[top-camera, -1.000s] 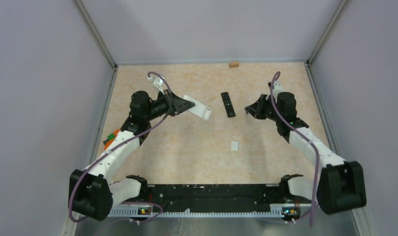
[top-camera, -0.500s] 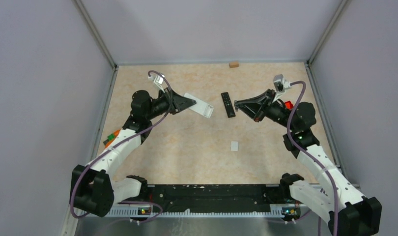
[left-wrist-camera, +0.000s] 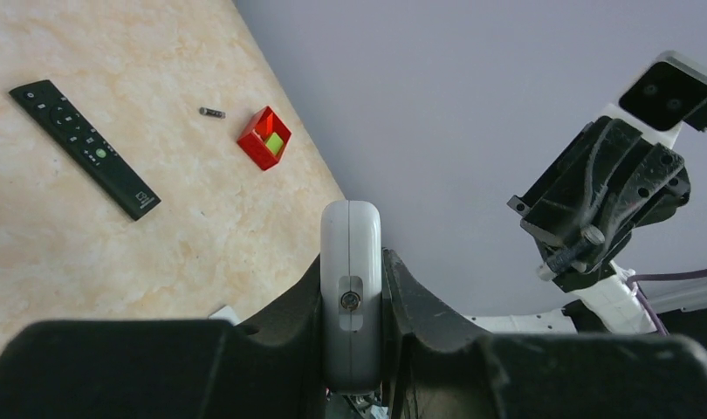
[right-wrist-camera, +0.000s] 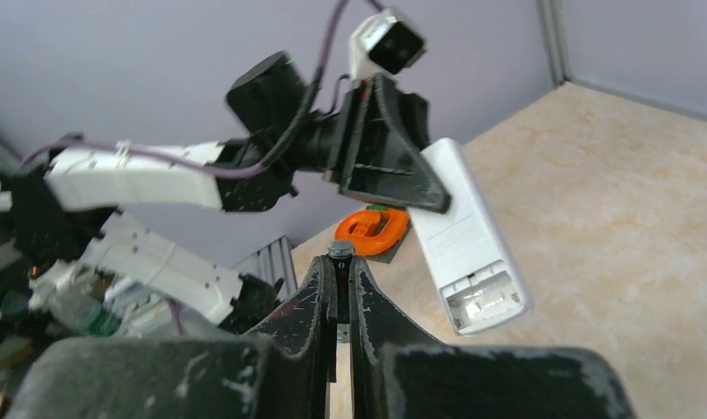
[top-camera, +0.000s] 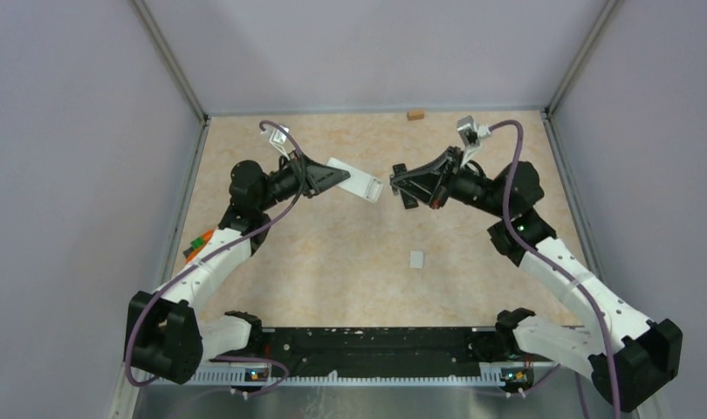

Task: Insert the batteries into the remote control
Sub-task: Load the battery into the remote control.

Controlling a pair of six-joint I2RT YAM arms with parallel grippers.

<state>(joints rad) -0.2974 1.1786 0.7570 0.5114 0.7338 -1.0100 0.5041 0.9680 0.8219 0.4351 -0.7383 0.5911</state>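
Near side: small white flat piece (top-camera: pixel 416 258) lies alone on the desk (top-camera: pixel 332 271), well apart from both arms. Orange-and-green object (top-camera: pixel 195 246) sits at the desk's left edge, partly under the left arm; can't tell what it is.

Mid desk: left jaws are clamped on the sides of the white remote (top-camera: pixel 359 183), which is held off the desk and tilted. Its free end points at the right arm. The battery compartment (right-wrist-camera: pixel 479 301) at that end is uncovered and faces the right wrist camera.

Right jaws are pinched narrow on a dark battery (left-wrist-camera: pixel 579 248), which sticks out from between the fingertips. It's in the air, near the white remote's open end but not touching it.

Below and behind the right jaws: black remote (left-wrist-camera: pixel 84 148) lies flat on the desk, buttons up. Past it a second battery (left-wrist-camera: pixel 212 112) lies loose, just beside the red tray (left-wrist-camera: pixel 256 147). The tray holds a yellow-green block (left-wrist-camera: pixel 274 141).

Far edge: small tan block (top-camera: pixel 414 113) against the back wall.
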